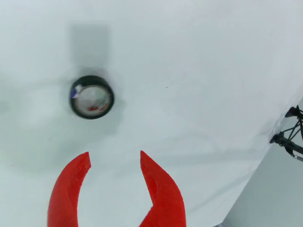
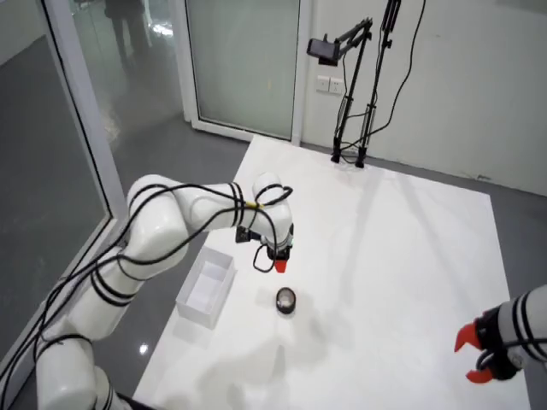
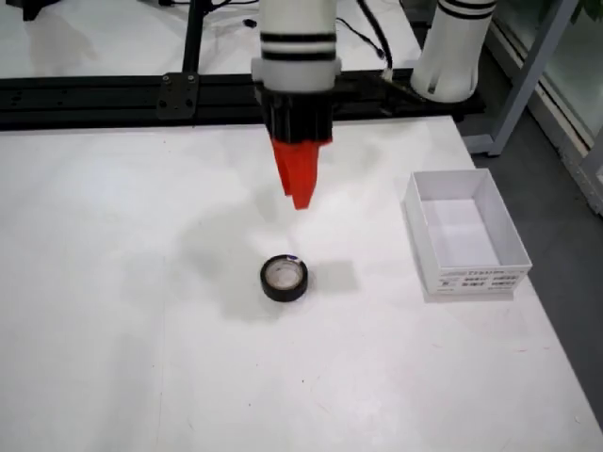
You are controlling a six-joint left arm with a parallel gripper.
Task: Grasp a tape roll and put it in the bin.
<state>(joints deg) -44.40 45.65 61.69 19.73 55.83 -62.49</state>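
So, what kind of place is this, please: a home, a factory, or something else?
Probably a robotics lab or test room. A white arm with a red gripper works over a white table that holds only a tape roll and a bin, a camera on a stand watches, and glass partitions surround the space.

A white counter (image 2: 410, 256) fills the middle of the high corner view, standing on a glossy grey floor (image 2: 51, 145) that mirrors ceiling light at the upper left. Glass panels in pale frames (image 2: 244, 60) run along the top left. A plain white wall (image 2: 479, 77) takes the upper right, with a switch plate (image 2: 330, 84). A black stand (image 2: 363, 85) rises at the counter's far edge, carrying a small device.
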